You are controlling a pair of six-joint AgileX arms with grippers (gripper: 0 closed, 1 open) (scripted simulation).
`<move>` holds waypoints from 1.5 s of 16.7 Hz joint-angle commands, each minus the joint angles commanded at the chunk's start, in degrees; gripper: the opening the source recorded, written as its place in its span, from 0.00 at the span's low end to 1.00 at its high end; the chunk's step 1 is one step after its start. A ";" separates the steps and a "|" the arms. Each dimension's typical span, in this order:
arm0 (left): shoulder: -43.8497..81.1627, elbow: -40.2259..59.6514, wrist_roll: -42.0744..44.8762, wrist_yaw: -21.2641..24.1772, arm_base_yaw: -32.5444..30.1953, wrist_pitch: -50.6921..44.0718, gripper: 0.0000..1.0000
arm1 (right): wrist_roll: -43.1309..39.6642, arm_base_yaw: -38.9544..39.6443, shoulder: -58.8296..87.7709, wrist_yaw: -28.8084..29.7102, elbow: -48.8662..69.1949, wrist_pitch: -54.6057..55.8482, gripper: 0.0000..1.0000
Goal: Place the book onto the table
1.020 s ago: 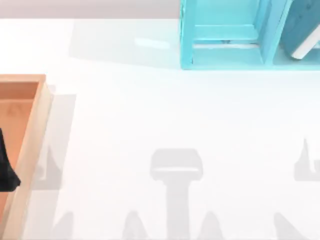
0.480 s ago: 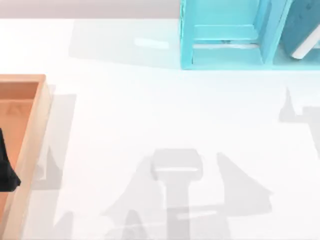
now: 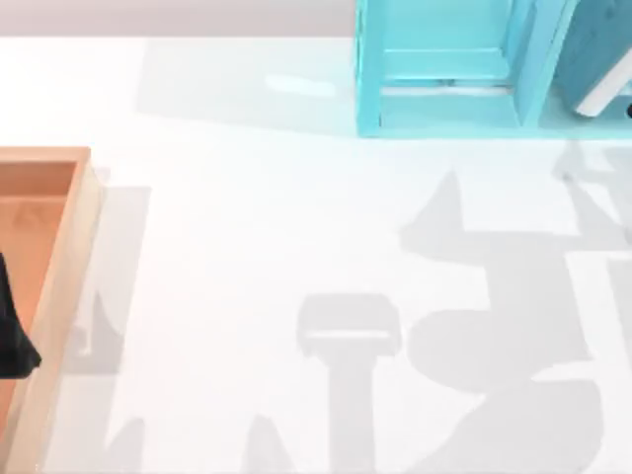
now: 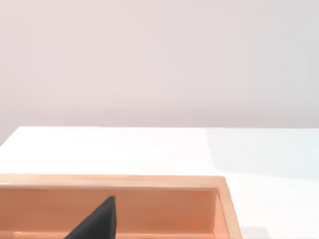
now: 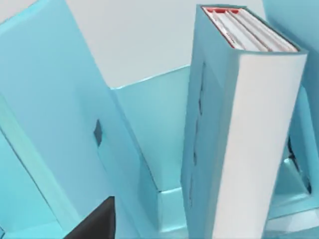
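The top view looks straight down on the table [image 3: 296,217], tray [image 3: 59,257] at its left edge, shelf unit [image 3: 444,69] at the far edge. The left wrist view faces low across that tray [image 4: 149,181]; the right wrist view sits close against that shelf unit [image 5: 75,124].

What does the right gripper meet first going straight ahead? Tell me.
Probably the book, standing in the turquoise shelf unit straight before the right gripper; depth is unclear, so the shelf's divider might come first.
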 joint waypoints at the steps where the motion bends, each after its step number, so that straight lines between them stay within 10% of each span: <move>1: 0.00 0.00 0.00 0.00 0.00 0.00 1.00 | 0.55 0.03 3.96 -0.48 1.80 2.57 1.00; 25: 0.00 0.00 0.00 0.00 0.00 0.00 1.00 | 2.78 1.57 29.77 0.39 32.03 -4.19 1.00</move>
